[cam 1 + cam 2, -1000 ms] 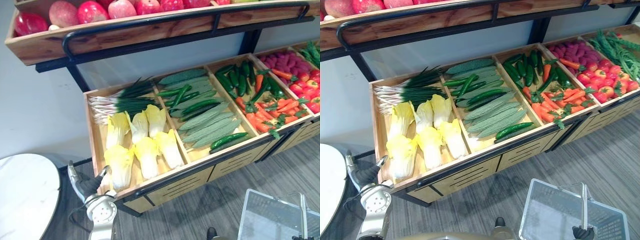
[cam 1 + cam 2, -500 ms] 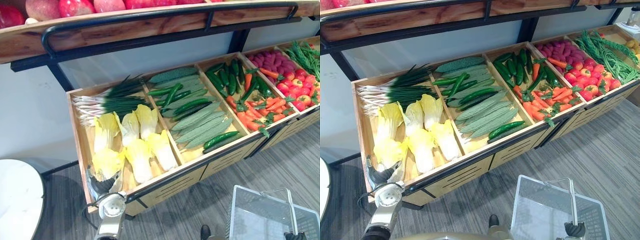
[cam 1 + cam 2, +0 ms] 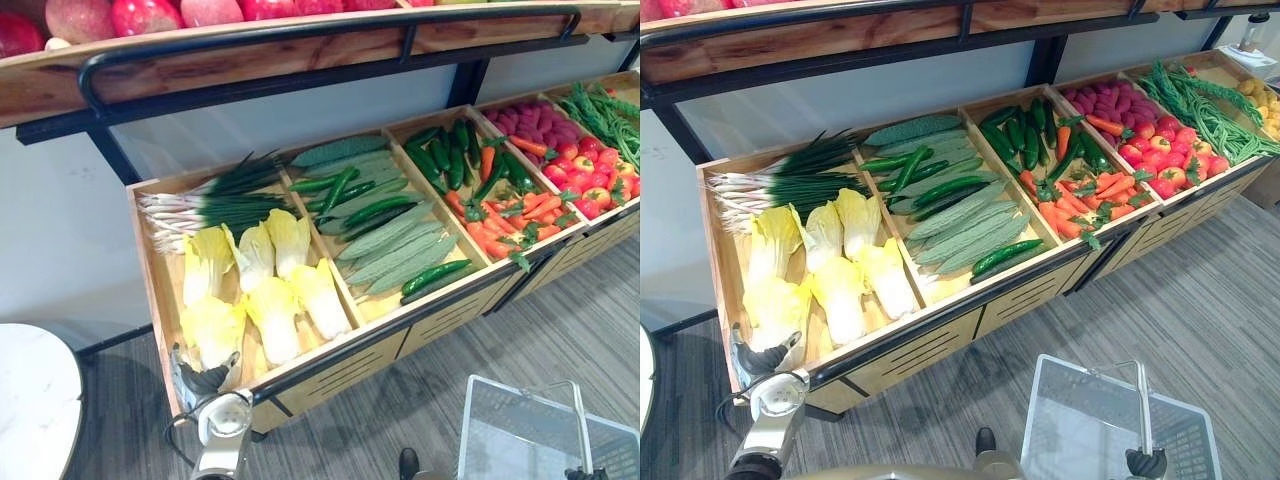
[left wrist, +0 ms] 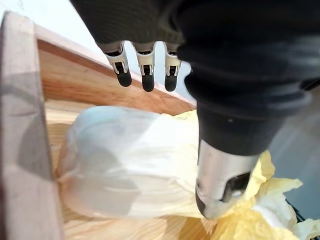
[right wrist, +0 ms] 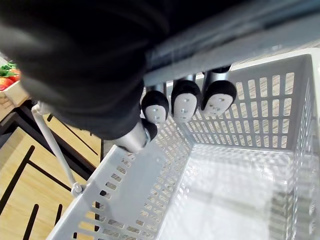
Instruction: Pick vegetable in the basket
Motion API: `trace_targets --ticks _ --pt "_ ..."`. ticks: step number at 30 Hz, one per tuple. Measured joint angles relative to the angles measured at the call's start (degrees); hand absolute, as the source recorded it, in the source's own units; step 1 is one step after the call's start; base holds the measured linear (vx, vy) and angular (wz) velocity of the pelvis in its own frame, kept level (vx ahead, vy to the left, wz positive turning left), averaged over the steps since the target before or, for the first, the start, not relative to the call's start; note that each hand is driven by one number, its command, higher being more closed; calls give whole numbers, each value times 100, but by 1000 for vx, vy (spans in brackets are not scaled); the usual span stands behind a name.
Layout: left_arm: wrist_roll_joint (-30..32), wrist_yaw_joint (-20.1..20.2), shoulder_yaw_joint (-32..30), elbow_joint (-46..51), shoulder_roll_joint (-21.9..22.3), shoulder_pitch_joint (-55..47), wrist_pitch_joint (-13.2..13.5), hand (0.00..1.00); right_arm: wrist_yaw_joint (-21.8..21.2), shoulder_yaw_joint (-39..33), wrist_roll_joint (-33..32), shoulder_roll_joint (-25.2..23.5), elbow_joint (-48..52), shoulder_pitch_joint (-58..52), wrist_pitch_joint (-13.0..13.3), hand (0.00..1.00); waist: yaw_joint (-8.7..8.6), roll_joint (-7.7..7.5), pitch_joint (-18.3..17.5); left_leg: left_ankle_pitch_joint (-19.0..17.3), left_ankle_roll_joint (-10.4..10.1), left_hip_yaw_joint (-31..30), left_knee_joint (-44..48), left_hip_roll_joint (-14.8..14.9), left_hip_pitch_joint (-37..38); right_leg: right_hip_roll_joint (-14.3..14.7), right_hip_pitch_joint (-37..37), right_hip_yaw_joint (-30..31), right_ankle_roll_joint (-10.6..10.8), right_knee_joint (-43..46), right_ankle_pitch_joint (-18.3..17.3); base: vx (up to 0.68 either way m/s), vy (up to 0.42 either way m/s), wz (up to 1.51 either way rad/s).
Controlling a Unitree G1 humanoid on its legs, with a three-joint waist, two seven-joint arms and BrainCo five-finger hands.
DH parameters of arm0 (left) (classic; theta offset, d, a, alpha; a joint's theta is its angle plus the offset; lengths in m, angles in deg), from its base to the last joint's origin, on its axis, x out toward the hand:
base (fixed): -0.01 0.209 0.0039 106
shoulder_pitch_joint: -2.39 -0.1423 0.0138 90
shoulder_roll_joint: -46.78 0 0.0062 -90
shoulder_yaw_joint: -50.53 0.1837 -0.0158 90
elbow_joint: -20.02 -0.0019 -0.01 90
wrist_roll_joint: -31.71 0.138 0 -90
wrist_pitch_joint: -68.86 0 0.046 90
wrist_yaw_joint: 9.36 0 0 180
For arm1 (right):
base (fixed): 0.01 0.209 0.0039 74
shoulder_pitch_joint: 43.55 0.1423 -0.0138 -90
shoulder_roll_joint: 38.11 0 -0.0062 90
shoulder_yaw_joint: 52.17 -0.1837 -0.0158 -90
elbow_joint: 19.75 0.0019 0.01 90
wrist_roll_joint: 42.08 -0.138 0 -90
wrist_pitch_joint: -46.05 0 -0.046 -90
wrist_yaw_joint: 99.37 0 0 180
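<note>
So, left hand (image 3: 200, 377): fingers straight and loose, over the front-left corner of the crate (image 3: 160, 290).
Cabbage (image 4: 125, 165): lying in that corner, just under the fingers, not gripped.
Basket (image 3: 1090, 420): right of the crate.
Right hand (image 5: 185, 102): curled round the basket's handle (image 5: 240, 50).

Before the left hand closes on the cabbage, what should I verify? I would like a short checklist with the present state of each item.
1. The left hand is above the front cabbage: ok.
2. Its fingers are straight, thumb apart: ok.
3. Cabbage gripped: not ok, nothing curls round it.
4. Thumb touching the leaves: cannot tell.
5. The right hand is curled round the basket handle: ok.
6. The basket is empty inside: ok.
</note>
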Motion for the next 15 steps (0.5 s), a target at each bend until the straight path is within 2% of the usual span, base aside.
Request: trace_targets --ticks 6,13,14,15 --pt "246 85 101 -232 -8 245 -313 0 0 108 -9 -25 -2 21 77 100 -6 -4 21 -2 -4 100 -39 -2 2 -1 -75 94 2 -6 22 4 -12 -9" --pt "246 -39 110 -740 -251 665 -615 0 5 273 -55 -20 -2 190 164 100 -57 39 297 -13 -19 183 13 11 -49 29 -211 206 -6 27 47 -38 -24 -8" --pt "246 -73 103 -848 -293 710 -686 100 10 324 -55 -17 -1 219 176 100 -79 42 300 -15 -21 234 25 18 -91 39 -242 223 -10 21 58 -35 -34 -12" --pt "246 -140 97 -961 -321 773 -720 100 16 393 -55 -5 -1 240 193 100 -94 43 306 -14 -22 256 28 20 -126 44 -308 245 -13 26 67 -34 -41 -16"
